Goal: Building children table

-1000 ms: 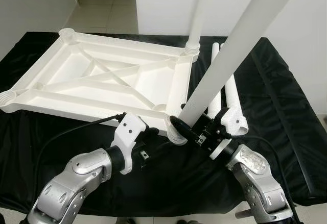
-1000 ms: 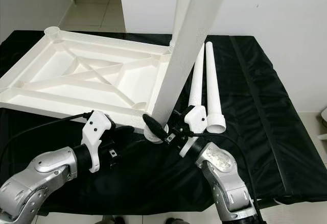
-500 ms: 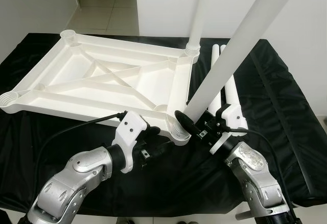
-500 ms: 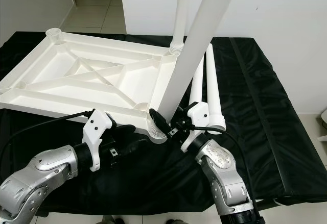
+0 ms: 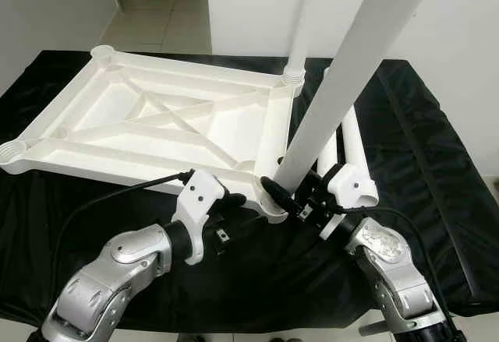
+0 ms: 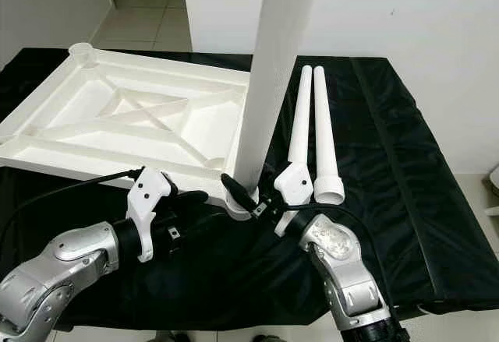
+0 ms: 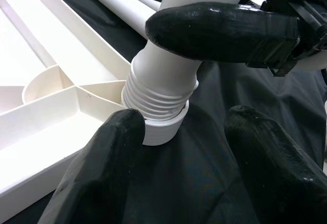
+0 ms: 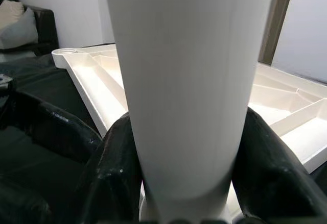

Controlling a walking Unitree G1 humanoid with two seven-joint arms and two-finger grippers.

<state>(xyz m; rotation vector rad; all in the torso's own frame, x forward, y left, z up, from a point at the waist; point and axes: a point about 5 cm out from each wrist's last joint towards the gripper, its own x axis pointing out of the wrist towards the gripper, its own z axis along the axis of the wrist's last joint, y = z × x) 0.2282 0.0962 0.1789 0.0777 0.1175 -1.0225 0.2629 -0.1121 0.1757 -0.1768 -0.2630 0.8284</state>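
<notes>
The table top (image 5: 156, 132) is lying upside down on the black cloth (image 5: 421, 171), just ahead of both sets of jaws. One leg (image 5: 300, 30) is already standing in the far corner. I am clenching the right gripper (image 5: 292, 199) around a second leg (image 5: 347, 77), its threaded end sitting in the near corner socket (image 7: 161, 127), threads still showing. The left gripper (image 7: 179, 147) is released, open just short of that socket. Two spare legs (image 6: 316, 128) are lying beyond the right jaws, so I judge the job about half done.

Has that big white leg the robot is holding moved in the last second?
Yes. The table leg in the right gripper now stands steeper, its threaded end sitting in the tabletop's corner socket.
</notes>
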